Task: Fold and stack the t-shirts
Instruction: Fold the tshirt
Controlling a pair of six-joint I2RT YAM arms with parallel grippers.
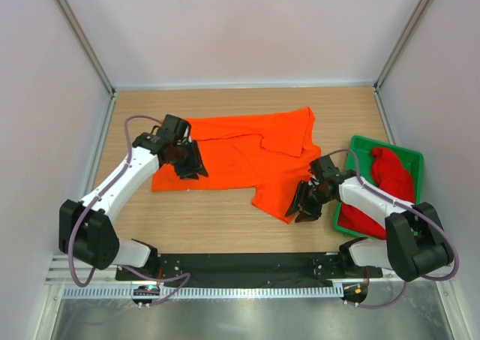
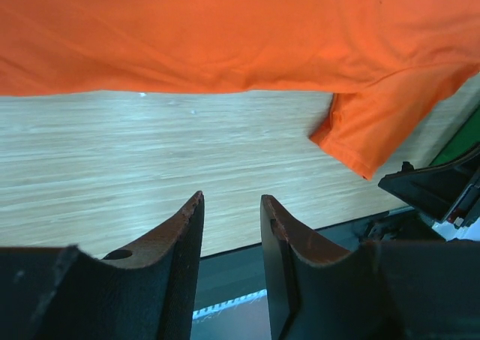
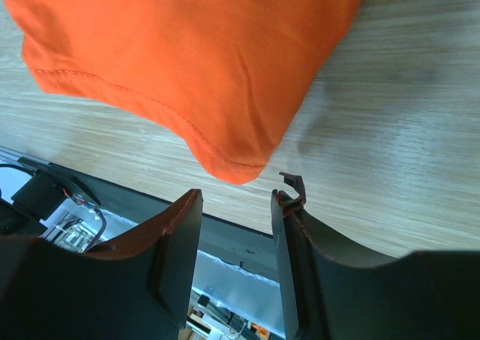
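Note:
The bright orange t-shirt (image 1: 240, 152) lies spread on the wooden table, partly folded, one sleeve flap turned over near its top right. My left gripper (image 1: 192, 170) hovers over the shirt's left lower edge. In its wrist view this gripper (image 2: 231, 201) is open and empty, with the orange t-shirt's hem (image 2: 240, 32) lying beyond the fingertips. My right gripper (image 1: 303, 208) sits at the shirt's near right corner. The right wrist view shows that gripper (image 3: 236, 196) open, the orange corner (image 3: 187, 55) just ahead of the tips and not between them. The deep red t-shirt (image 1: 391, 176) lies crumpled in the tray.
A green plastic tray (image 1: 397, 151) stands at the right edge of the table, beside my right arm. White walls enclose the table on three sides. The black base rail runs along the near edge.

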